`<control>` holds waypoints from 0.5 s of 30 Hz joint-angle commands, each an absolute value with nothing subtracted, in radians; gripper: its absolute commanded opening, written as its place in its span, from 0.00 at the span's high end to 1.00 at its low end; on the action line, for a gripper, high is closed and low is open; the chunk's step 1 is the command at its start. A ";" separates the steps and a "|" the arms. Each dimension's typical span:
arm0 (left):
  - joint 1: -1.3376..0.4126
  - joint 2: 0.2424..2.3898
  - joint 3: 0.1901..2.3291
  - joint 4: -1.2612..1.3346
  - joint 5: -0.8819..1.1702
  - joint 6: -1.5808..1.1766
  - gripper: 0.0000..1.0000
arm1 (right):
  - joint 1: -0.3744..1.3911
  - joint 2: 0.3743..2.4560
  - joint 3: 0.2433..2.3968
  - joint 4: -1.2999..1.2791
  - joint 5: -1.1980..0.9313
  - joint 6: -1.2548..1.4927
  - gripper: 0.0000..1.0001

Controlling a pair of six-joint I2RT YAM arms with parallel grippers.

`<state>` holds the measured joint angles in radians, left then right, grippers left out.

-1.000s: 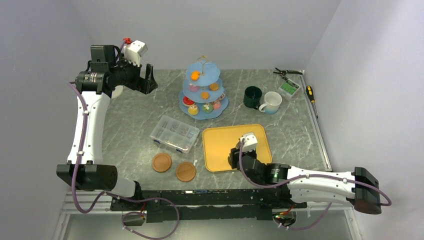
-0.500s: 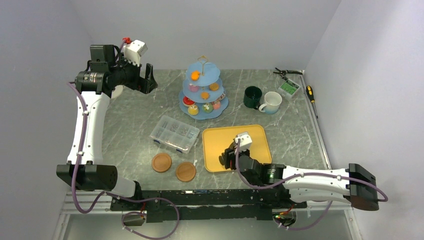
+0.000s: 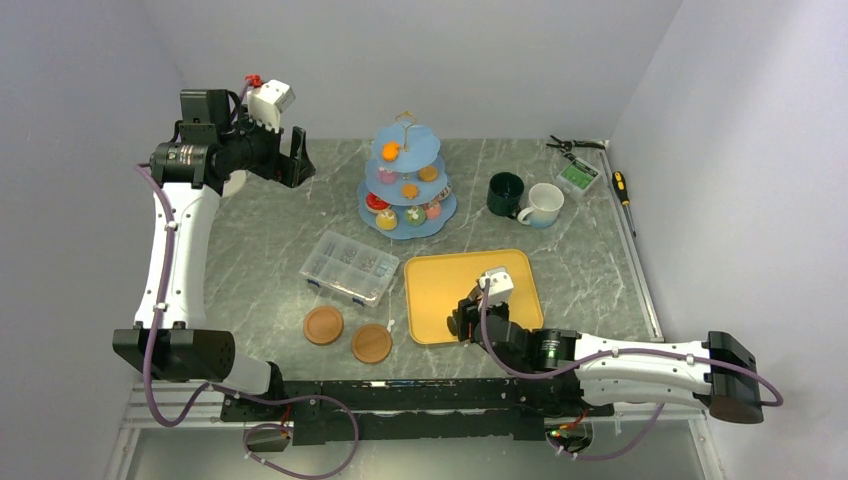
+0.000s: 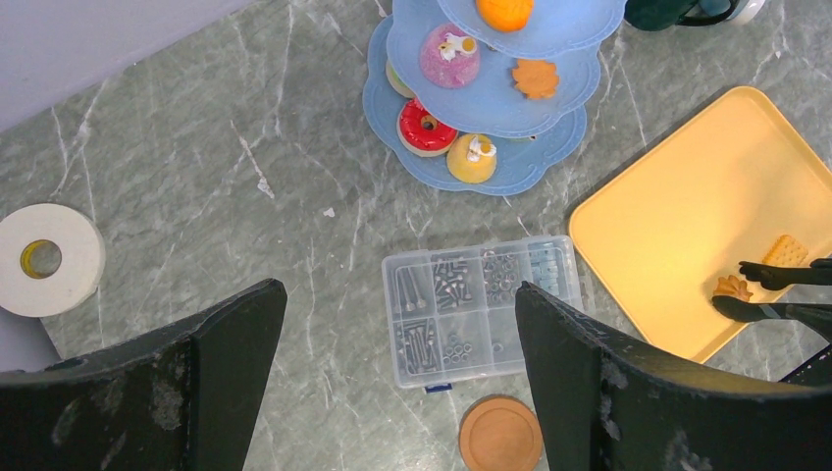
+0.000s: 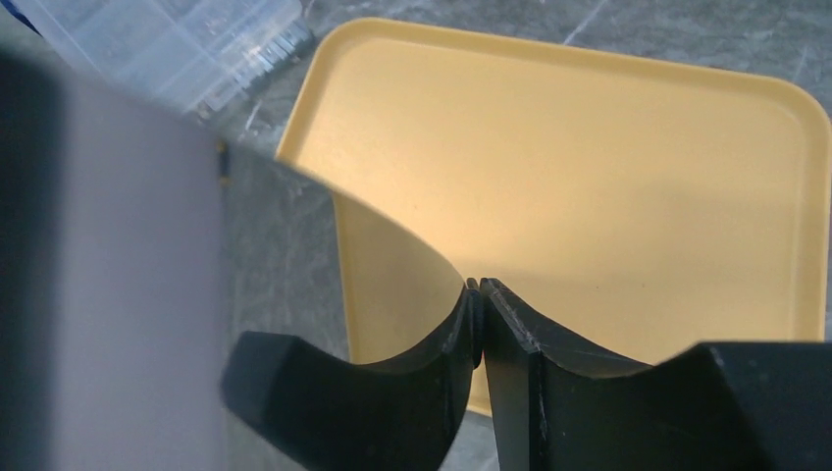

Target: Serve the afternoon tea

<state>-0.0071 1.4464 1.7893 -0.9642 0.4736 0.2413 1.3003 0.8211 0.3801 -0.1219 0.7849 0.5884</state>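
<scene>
In the top view, the light-blue three-tier stand with a gold loop (image 3: pixel 420 147) stands at the back of the grey marble-patterned table (image 3: pixel 250 250). Most of the small colourful toy sweets sit on its tiers. The dark-green round mug (image 3: pixel 505 193) and the white round mug (image 3: pixel 545 204) stand just beside each other to the right of the stand. They are well apart from the two round wooden coasters (image 3: pixel 323 325) near the front edge. The left gripper (image 3: pixel 297 158) hangs high at the back left, its jaws wide apart and with nothing between them. The right gripper (image 3: pixel 462 320) is low over the near side of the flat yellow plastic tray (image 3: pixel 440 275).

In the left wrist view, two pieces lie on the tray: a pale square biscuit (image 4: pixel 786 249) and a brown leaf-shaped biscuit (image 4: pixel 731 287). The black tongs (image 4: pixel 775 275) reach in from the right. Their tips are apart and the leaf-shaped biscuit lies between them, but we cannot tell if they touch it. The stand carries among others a red doughnut (image 4: pixel 426 127) and a pink cake (image 4: pixel 449 56).

In the right wrist view, the right gripper is closed on the tongs, and two curved black arms meet over the tray. The biscuits are hidden here.

We judge that the serving is well advanced but not finished. Two biscuits are on the tray, and whether they are going to the stand or have come from it we cannot tell. The mugs are not yet on the coasters.
</scene>
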 commanded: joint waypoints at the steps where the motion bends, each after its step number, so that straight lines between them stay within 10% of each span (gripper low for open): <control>1: -0.003 1.434 1.825 -0.952 0.493 0.238 0.07 | 1.316 0.820 0.404 -0.169 0.837 0.637 0.41; 15: -0.003 1.432 1.833 -0.954 0.486 0.244 0.07 | 1.341 0.882 0.379 -0.113 0.821 0.680 0.44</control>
